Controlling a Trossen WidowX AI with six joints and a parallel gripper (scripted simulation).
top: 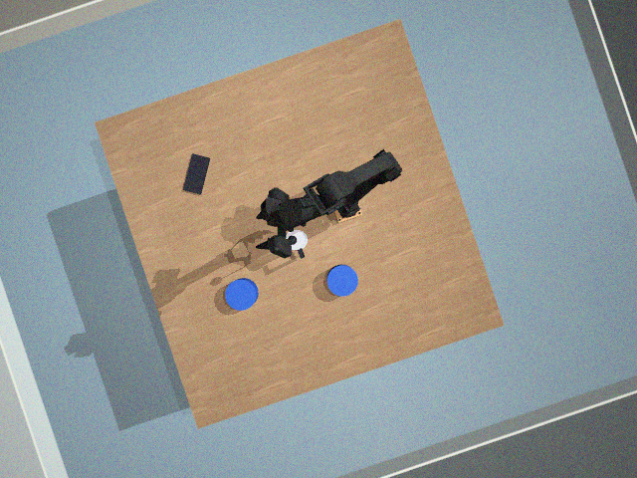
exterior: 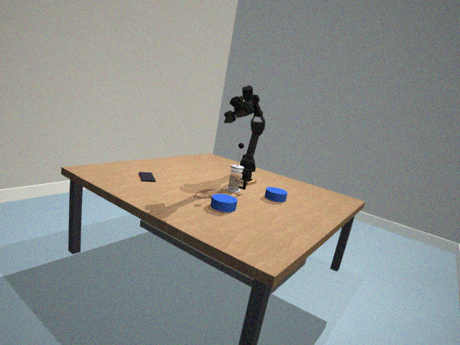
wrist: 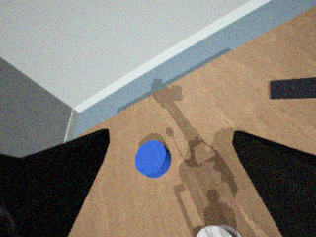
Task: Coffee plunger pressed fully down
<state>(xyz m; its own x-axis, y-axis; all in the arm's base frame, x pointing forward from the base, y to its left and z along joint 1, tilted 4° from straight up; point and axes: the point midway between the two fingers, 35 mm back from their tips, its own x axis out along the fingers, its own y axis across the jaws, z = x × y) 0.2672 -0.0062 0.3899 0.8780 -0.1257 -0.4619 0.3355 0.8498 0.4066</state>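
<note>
Your black two-fingered hand [exterior: 228,117] is wide apart and holds nothing, high above the press. The clear glass coffee press [exterior: 235,178] stands upright near the middle of the wooden table [exterior: 297,237], its black-knobbed plunger [exterior: 240,145] fully raised. All pressing remains.

- Black arm [top: 339,187] folded over the wooden table [top: 359,103], its gripper [top: 275,228] partly covering the white-lidded coffee press [top: 298,239].
- Two blue discs [top: 241,294] [top: 341,280] nearby.
- Dark flat slab [top: 196,173] well apart.
</note>
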